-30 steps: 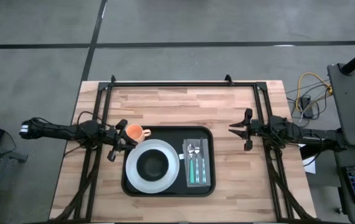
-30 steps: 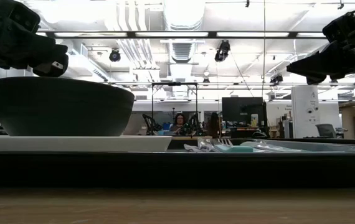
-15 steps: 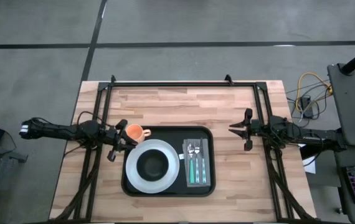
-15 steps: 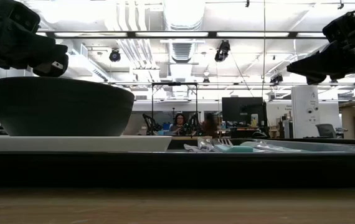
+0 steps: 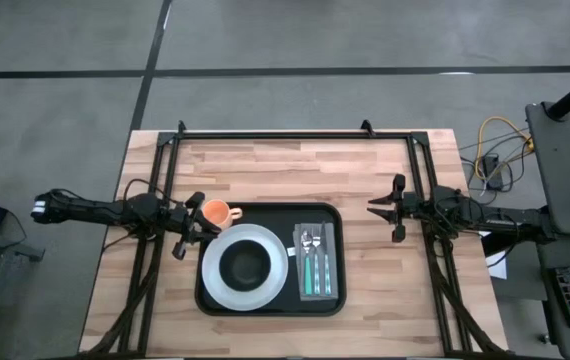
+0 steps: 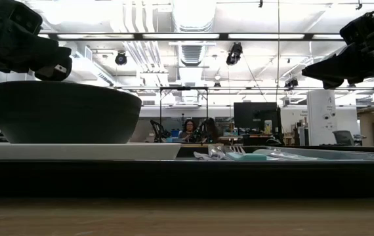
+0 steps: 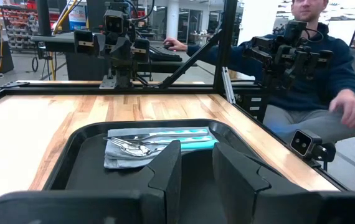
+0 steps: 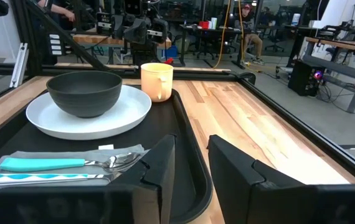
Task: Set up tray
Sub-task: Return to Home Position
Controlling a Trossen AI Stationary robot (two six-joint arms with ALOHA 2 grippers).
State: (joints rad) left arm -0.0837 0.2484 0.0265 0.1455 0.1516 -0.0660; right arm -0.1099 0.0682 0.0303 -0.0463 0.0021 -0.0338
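Counter [image 5: 285, 165]: black tray [image 5: 270, 213] sits centre-front, between both arms. On tray:
- left-arm side: white plate [image 5: 215, 287] with dark bowl [image 5: 245, 265]
- right-arm side: grey napkin [image 5: 331, 272] with blue cutlery [image 5: 314, 262]
- far corner, left-arm side: orange mug [image 5: 214, 212]

Left pincer [image 5: 193, 228] just beside mug, fingers apart, empty. Right pincer [image 5: 383, 208] off tray's right edge, fingers apart, empty. Versus 0.5 s ago: counter and arms unchanged, only background person [image 6: 208, 128] has shifted.
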